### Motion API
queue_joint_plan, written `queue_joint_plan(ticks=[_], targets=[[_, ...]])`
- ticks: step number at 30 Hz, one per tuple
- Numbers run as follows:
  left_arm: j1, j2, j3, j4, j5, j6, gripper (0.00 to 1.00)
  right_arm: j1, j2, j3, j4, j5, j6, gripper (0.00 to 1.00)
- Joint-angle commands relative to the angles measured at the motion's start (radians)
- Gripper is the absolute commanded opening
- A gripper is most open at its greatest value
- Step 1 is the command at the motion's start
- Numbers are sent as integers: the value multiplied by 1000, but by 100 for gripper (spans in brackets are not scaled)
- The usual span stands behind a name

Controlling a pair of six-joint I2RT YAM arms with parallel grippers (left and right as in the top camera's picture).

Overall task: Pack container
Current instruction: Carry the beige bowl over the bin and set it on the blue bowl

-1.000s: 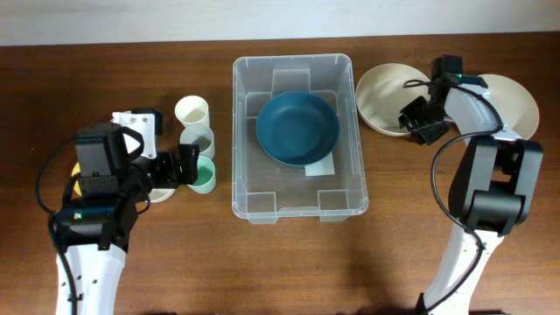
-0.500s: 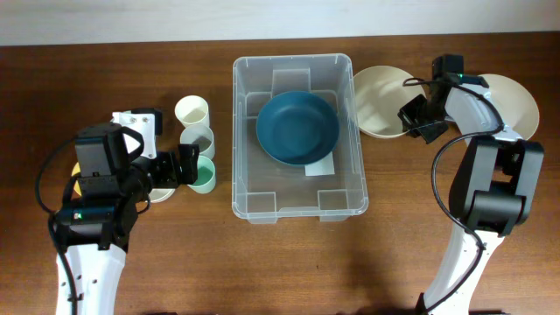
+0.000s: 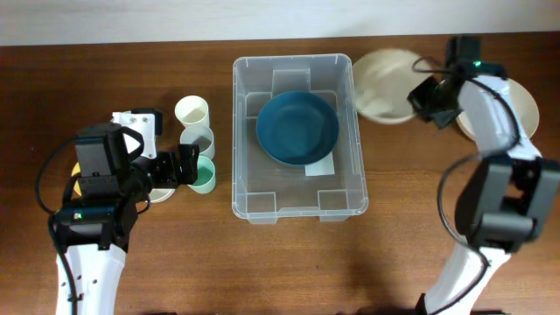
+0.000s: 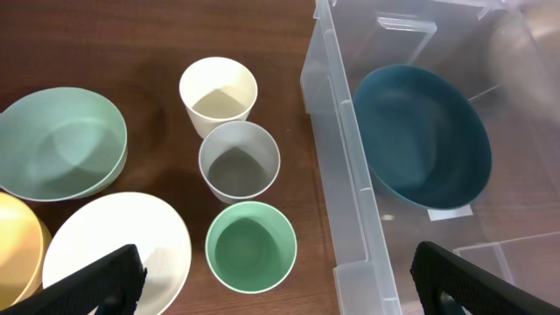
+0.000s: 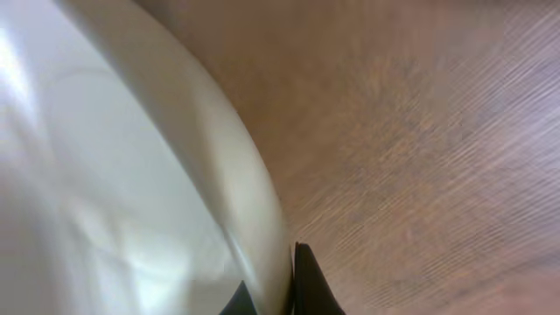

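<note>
The clear plastic container [image 3: 297, 188] stands mid-table with a dark blue bowl [image 3: 297, 128] inside; both show in the left wrist view, container [image 4: 350, 192] and bowl [image 4: 420, 144]. My right gripper [image 3: 418, 98] is shut on the rim of a cream bowl [image 3: 381, 83], lifted and tilted just right of the container's far corner; the wrist view shows the fingers [image 5: 278, 293] pinching the cream bowl's rim [image 5: 131, 175]. My left gripper [image 3: 185, 164] is open and empty above a green cup [image 3: 204, 173], which also shows in the left wrist view [image 4: 252, 245].
Left of the container stand a cream cup [image 4: 219, 94], a grey cup [image 4: 240, 161], a pale green bowl [image 4: 59, 144], a white plate [image 4: 118, 249] and a yellow dish [image 4: 16, 254]. Another cream plate [image 3: 516, 105] lies at the far right.
My right gripper has lifted the cream bowl off the table and tilted it, moving slightly up and back. The left arm has not moved.
</note>
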Motion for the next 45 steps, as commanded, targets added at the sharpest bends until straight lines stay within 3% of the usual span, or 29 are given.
queue_joint_plan(ticks=[1, 11, 15, 23, 36, 45], targets=[[-3, 3, 27, 3, 15, 8, 99, 3, -156, 53, -1, 43, -28, 4], [-3, 3, 27, 3, 15, 8, 99, 140, -359, 64, 11, 39, -254, 4], [-3, 3, 27, 3, 15, 8, 99, 245, -348, 64, -16, 40, -337, 4], [-3, 3, 27, 3, 15, 8, 99, 426, -225, 64, -30, 70, -342, 4], [-3, 3, 27, 2, 15, 8, 99, 446, -90, 64, 18, 70, -343, 4], [-3, 3, 27, 2, 15, 8, 99, 382, -154, 157, -17, 70, -364, 24]])
